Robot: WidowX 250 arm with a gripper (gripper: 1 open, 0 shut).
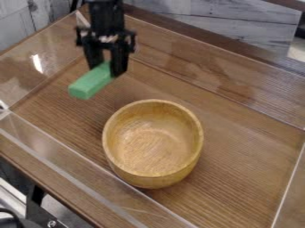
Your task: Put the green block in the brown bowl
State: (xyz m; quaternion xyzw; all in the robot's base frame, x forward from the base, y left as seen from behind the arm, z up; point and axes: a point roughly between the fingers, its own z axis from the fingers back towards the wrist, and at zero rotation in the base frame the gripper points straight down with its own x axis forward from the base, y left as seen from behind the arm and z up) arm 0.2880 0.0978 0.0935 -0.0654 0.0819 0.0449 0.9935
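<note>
Hand (111, 64) clamped on green block (89, 84)

We note the green block (91, 84) as solid bright green, unpatterned. The brown bowl (152, 142) is light brown outside, with a paler, grained interior. The gripper (110, 64) is black. The table (238, 98) shows mid-brown wood grain in long streaks under glossy pale reflections.

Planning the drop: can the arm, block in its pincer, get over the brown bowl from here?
Probably yes. The pincer holds the green block clear of the table, and nothing stands between it and the open, empty bowl.
</note>
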